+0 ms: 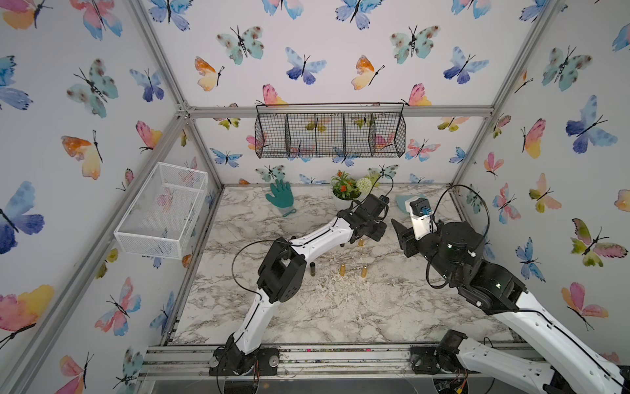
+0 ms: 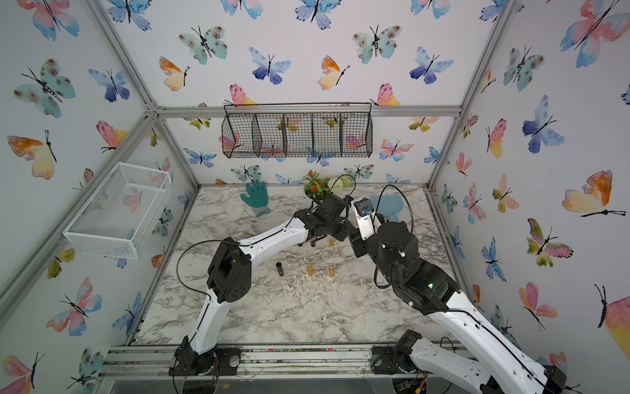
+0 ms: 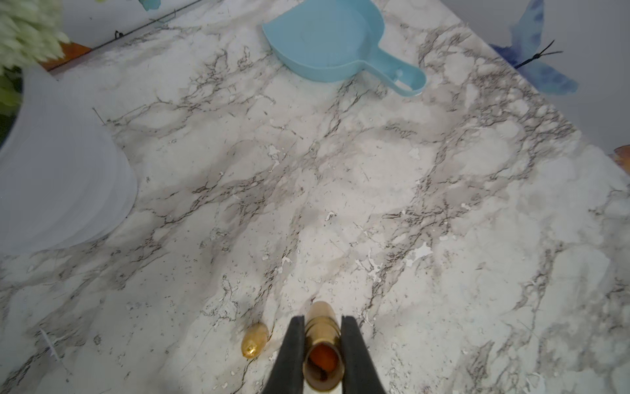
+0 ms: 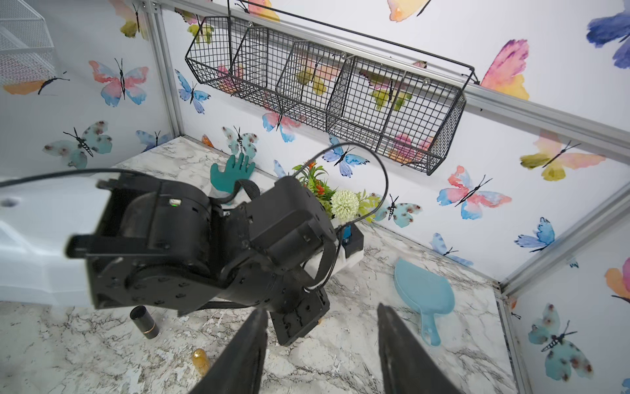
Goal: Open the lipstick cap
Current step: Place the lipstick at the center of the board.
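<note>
At the table's (image 1: 306,317) middle, in both top views, one black tube (image 1: 312,269) and two gold tubes (image 1: 342,269) (image 1: 364,272) stand in a row, the black one at 9 o'clock of the pair. Just beyond, toward 1 o'clock, a third gold piece (image 1: 360,242) sits beside the left gripper (image 3: 322,321). Only the left wrist view shows that gripper's hold. Its jaws are pinched tight on a gold lipstick (image 3: 322,336), whose near end is open with orange-red inside. From above, the arm hides it. Only the right wrist view shows the right gripper (image 4: 321,309) clearly: its jaws are apart at a middling width, holding nothing, in the air at 3 o'clock of the left one. Farther back lie one glove (image 1: 280,196) at 11 o'clock, one plant (image 1: 345,187) at 12 and one dustpan (image 3: 324,41) at 1. Two baskets hang on the walls: a white basket (image 1: 163,211) at 9 and a black basket (image 1: 330,134) at 12.
</note>
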